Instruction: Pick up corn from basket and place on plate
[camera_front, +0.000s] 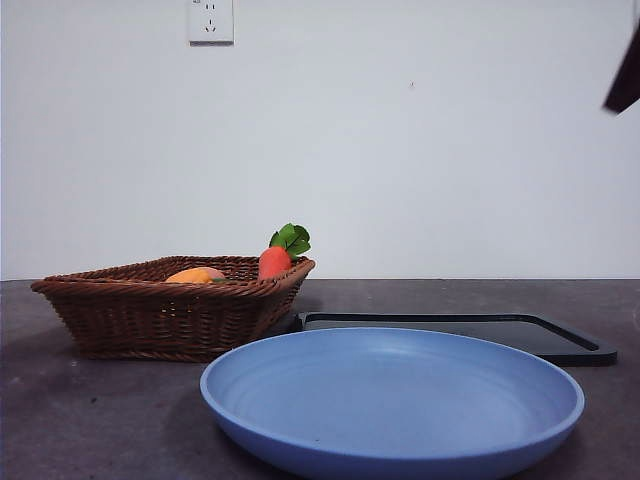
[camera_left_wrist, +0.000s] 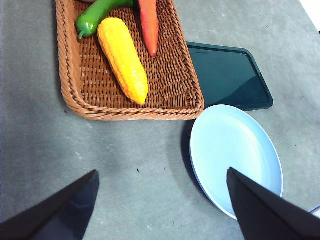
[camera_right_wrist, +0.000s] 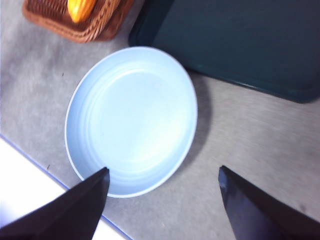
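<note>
Left end effector (camera_left_wrist: 160, 210) hangs released above bare worktop; I see the corn (camera_left_wrist: 123, 60) ahead of it in the basket (camera_left_wrist: 70, 85), long axis running roughly away from its jaws. Right end effector (camera_right_wrist: 162, 207), also released, hovers over the plate (camera_right_wrist: 131, 120), farther from the corn.

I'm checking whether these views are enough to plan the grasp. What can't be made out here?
- Corn: front view shows only a sliver above the basket wall; right wrist view cuts it at the edge.
- Green pepper and carrot: cut off by the left wrist view's edge.
- Black tray: blurred in the right wrist view.
- Plate: near rim fully visible in the front view.
- Left tool, right tool: both open, holding nothing.
</note>
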